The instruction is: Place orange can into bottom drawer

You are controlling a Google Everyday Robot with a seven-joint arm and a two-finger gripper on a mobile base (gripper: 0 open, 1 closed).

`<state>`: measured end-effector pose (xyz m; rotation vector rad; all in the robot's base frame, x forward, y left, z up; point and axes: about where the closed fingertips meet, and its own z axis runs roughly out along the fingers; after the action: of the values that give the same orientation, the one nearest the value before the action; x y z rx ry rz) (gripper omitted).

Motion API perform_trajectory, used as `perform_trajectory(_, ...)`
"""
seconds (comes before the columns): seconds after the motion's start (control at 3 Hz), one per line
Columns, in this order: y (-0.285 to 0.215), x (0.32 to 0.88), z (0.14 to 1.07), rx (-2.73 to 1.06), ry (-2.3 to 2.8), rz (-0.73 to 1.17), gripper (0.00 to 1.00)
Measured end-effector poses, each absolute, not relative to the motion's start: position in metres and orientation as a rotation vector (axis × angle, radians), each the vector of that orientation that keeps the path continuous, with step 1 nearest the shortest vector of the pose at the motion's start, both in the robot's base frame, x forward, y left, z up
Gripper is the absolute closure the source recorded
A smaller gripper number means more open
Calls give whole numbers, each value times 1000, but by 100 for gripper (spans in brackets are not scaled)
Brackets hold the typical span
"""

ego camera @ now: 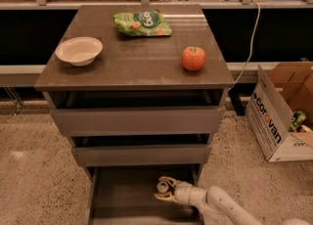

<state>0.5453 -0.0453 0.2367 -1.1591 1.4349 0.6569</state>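
Observation:
The bottom drawer (pixel 122 194) is pulled open under the two upper drawers, and its flat grey floor shows. My gripper (pixel 163 190) reaches into it from the lower right, low over the floor near the right side. Its cream fingers (pixel 166 180) are opening around the orange can (pixel 162 186). Only the can's silver top and a little of its side show between them. The arm (pixel 225 207) runs off toward the bottom right corner.
On the cabinet top (pixel 132 62) sit a white bowl (pixel 78 50) at the left, a green chip bag (pixel 142 23) at the back and a red-orange apple (pixel 193 58) at the right. A cardboard box (pixel 279 116) stands on the floor to the right.

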Motion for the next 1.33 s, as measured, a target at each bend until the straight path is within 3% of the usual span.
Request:
perform_trajectory(0.67, -41, 545, 237, -1160, 1431, 664, 6)
perform_trajectory(1.0, -39, 544, 237, -1161, 1430, 667, 0)
perform_trajectory(1.33, -40, 544, 237, -1160, 1430, 664, 0)
